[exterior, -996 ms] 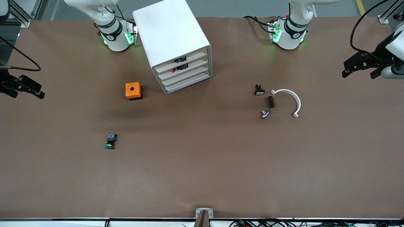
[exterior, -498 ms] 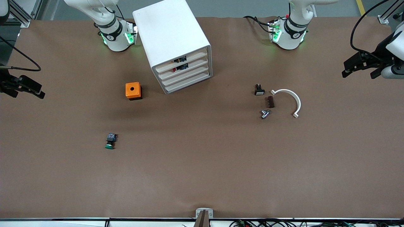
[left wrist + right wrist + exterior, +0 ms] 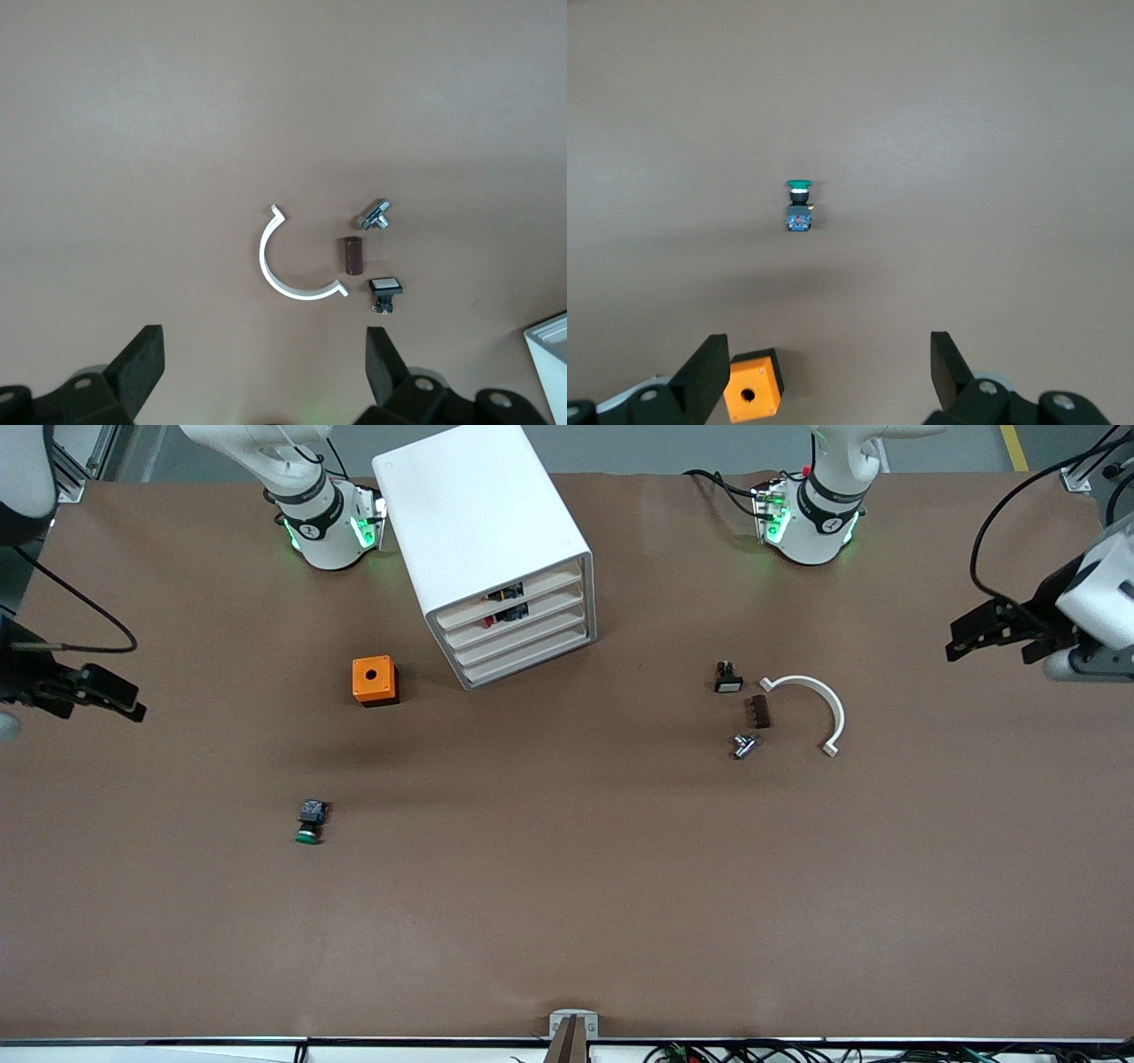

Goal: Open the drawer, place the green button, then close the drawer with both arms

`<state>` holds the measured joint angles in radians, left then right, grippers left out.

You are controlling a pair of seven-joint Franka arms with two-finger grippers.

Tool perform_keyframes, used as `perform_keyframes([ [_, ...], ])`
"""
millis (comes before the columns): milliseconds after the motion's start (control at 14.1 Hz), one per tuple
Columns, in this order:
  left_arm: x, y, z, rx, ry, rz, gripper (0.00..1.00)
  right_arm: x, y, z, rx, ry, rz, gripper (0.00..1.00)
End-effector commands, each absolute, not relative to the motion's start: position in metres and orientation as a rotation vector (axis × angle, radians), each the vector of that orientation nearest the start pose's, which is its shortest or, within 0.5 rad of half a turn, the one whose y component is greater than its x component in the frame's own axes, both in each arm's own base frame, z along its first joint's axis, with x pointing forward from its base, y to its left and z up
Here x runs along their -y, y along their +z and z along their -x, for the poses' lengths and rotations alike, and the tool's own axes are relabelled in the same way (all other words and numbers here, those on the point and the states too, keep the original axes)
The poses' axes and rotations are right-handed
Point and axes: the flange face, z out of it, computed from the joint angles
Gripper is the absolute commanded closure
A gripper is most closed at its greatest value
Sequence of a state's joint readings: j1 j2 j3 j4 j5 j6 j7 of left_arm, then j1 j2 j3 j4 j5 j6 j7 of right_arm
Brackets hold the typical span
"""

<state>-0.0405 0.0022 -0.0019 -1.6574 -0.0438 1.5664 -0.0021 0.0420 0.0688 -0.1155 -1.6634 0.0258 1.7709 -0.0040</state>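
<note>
A brown table fills the frame. The button lies lower left, long axis running up-frame, cap lowest. The right gripper, mid-left edge, is nearer than the left gripper, upper right. Both gape wide, empty. The drawer, upper centre, is shut.

No readable text, labels, brand names or numbers anywhere. Small round dark marks sit on the black bands of both arm bases &, too small to read. Cabinet, orange cube and table carry no print.
</note>
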Motion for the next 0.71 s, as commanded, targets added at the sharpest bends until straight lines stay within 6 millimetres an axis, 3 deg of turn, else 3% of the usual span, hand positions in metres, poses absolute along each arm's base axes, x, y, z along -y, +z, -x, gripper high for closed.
perform_keyframes([
  [0, 0.033, 0.534, -0.573, -0.057, 0.291, 3.147, 0.00, 0.035, 0.512, -0.596, -0.116, -0.047, 3.126, 0.00],
  [213, 0.043, 0.477, -0.588, -0.080, 0.446, 3.119, 0.00, 0.020, 0.475, -0.609, -0.087, -0.038, 3.124, 0.00],
  [356, 0.063, 0.448, -0.592, -0.083, 0.523, 3.094, 0.00, 0.014, 0.447, -0.621, -0.116, -0.032, 3.077, 0.00],
  [640, 0.119, 0.426, -0.590, 0.106, 0.571, 3.052, 0.00, 0.002, 0.390, -0.640, -0.112, -0.014, 3.070, 0.00],
])
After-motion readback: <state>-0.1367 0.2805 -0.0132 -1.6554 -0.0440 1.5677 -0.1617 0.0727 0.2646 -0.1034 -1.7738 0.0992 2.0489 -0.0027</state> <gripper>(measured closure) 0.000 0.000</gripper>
